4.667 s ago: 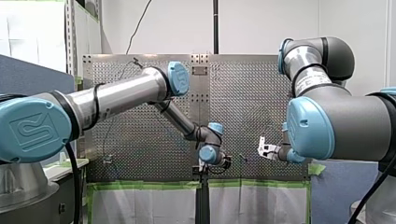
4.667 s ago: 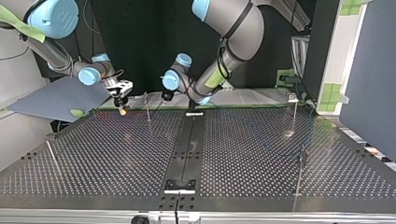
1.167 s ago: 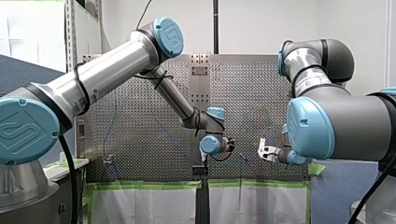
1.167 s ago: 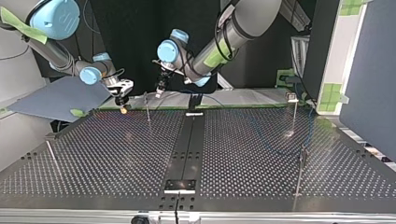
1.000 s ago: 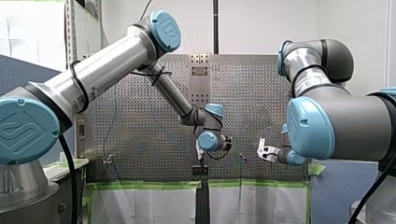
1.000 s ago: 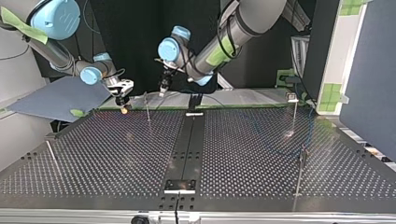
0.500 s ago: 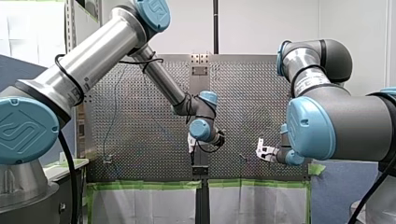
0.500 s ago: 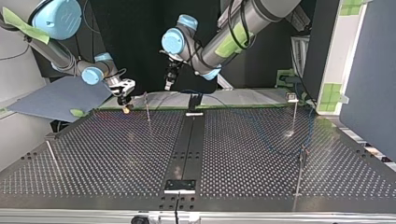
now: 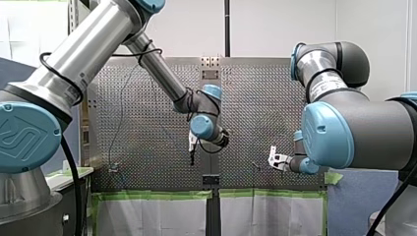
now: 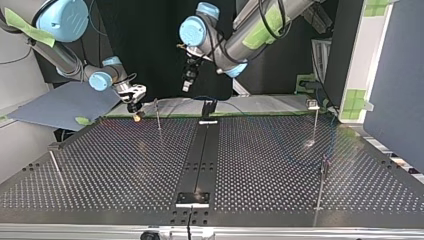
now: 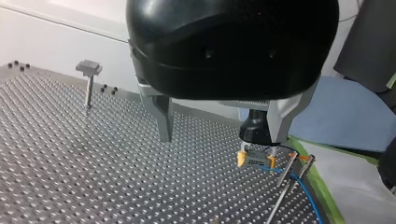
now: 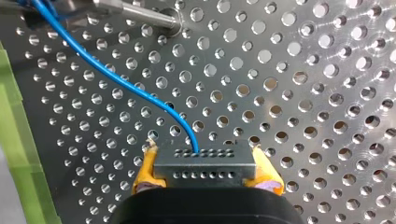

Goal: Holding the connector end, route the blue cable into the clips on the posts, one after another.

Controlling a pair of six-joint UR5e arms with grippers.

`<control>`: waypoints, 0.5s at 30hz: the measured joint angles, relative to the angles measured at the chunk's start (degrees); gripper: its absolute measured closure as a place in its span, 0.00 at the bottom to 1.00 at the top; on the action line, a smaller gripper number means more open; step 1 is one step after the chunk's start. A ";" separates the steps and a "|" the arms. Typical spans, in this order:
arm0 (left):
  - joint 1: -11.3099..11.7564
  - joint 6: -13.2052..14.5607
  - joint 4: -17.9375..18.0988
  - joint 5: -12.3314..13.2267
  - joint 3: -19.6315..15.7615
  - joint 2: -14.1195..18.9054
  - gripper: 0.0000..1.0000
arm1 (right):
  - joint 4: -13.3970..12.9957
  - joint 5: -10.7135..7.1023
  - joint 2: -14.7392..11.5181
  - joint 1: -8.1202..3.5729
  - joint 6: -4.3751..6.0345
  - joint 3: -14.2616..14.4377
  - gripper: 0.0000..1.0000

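Note:
In the right wrist view my right gripper (image 12: 205, 176) has its yellow pads shut on the grey connector (image 12: 204, 162). The blue cable (image 12: 116, 79) leaves the connector and curves away to a metal post (image 12: 140, 12) ahead. The left wrist view shows my left gripper (image 11: 222, 137) open and empty, well above the perforated table. Beyond it I see the held connector (image 11: 254, 159), the cable (image 11: 306, 193) and a slanted post (image 11: 286, 177). In the top view my left gripper (image 10: 189, 80) hangs high behind the table, and my right gripper (image 10: 134, 105) sits low beside a post (image 10: 157, 114).
More posts stand at the top view's right (image 10: 316, 117), front right (image 10: 322, 182) and front left (image 10: 54, 162). A black strip (image 10: 200, 160) runs down the table's middle. A grey-blue board (image 10: 60, 102) lies past the table at the top view's left. Green tape (image 12: 18, 154) edges the table.
My left arm has lifted its open gripper up and away from the table's far edge, drifting toward the front view's left. My right gripper has stayed put, still holding the connector.

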 joint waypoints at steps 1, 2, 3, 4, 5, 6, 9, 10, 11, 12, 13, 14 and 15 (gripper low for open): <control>-0.04 -0.01 0.18 -0.30 -0.53 0.51 0.00 | 0.00 0.00 0.01 0.00 0.00 0.00 1.00; -0.11 -0.21 0.36 -0.76 -1.19 1.18 0.00 | 0.00 0.00 0.00 0.01 0.00 0.00 1.00; -0.14 -0.46 0.52 -1.14 -1.65 1.65 0.00 | 0.00 0.00 0.00 0.01 0.00 0.00 1.00; -0.16 -0.77 0.73 -1.54 -2.11 2.11 0.00 | 0.00 0.00 0.00 0.01 0.00 0.00 1.00; -0.09 -1.24 1.09 -2.08 -2.72 2.70 0.00 | 0.00 0.00 0.00 0.01 0.00 0.00 1.00; 0.02 -1.63 1.44 -2.50 -3.16 3.15 0.00 | -0.02 0.00 0.00 0.02 0.02 0.00 1.00; 0.51 -3.15 2.86 -4.07 -4.77 4.75 0.00 | -0.10 0.00 0.00 0.02 0.13 0.00 1.00; 0.64 -3.60 3.32 -4.52 -5.23 5.23 0.00 | -0.13 0.00 -0.01 0.02 0.17 0.00 1.00; 0.77 -4.23 3.96 -5.01 -5.88 5.86 0.00 | -0.16 0.00 -0.01 0.02 0.20 0.00 1.00; 0.84 -4.71 4.40 -5.28 -6.36 6.34 0.00 | -0.21 0.00 -0.01 0.02 0.22 0.00 1.00; 0.89 -5.20 4.89 -5.47 -6.85 6.83 0.00 | -0.22 0.00 -0.01 0.02 0.23 0.00 1.00; 0.94 -5.83 5.56 -5.65 -7.49 7.48 0.00 | -0.24 0.00 -0.01 0.02 0.24 0.00 1.00; 1.00 -6.31 6.01 -5.80 -7.98 7.95 0.00 | -0.25 0.00 -0.01 0.02 0.25 0.00 1.00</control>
